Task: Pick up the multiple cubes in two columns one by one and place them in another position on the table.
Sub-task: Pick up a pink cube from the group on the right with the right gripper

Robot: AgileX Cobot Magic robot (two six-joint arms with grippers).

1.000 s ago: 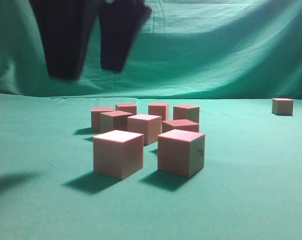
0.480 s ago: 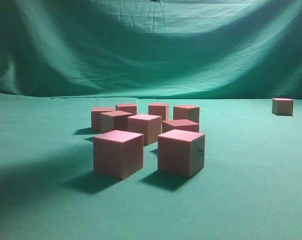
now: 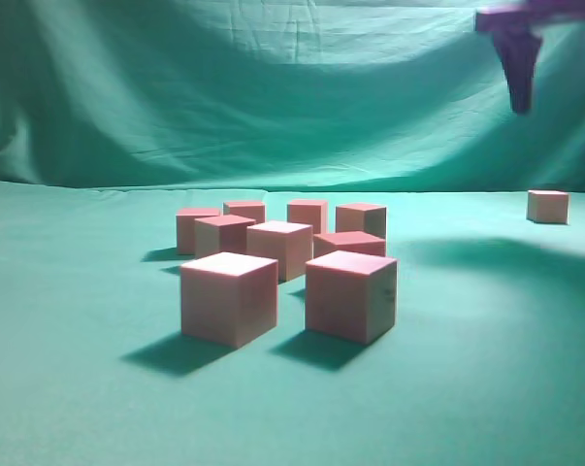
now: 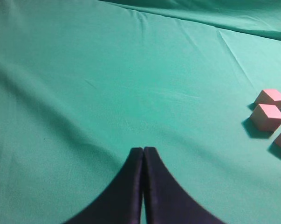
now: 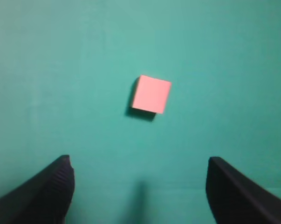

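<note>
Several reddish-pink cubes stand in two columns on the green table [image 3: 69, 388]; the nearest two are at front left [image 3: 229, 296] and front right [image 3: 350, 294]. One lone cube [image 3: 547, 206] sits far right at the back. My right gripper [image 3: 559, 68] hangs high above it, open and empty. In the right wrist view the right gripper [image 5: 139, 175] has its fingers spread wide, and that lone cube [image 5: 151, 94] lies on the cloth ahead of them. My left gripper [image 4: 143, 150] is shut on nothing over bare cloth, with three cubes [image 4: 267, 116] off to its right.
A wrinkled green backdrop [image 3: 273, 97] hangs behind the table. Bare cloth lies between the cube columns and the lone cube, and across the left side of the table [image 4: 84, 93].
A dark open gripper that hung at the upper left above the columns a second ago rose out of view. My right gripper now shows at the upper right. No cube has moved.
</note>
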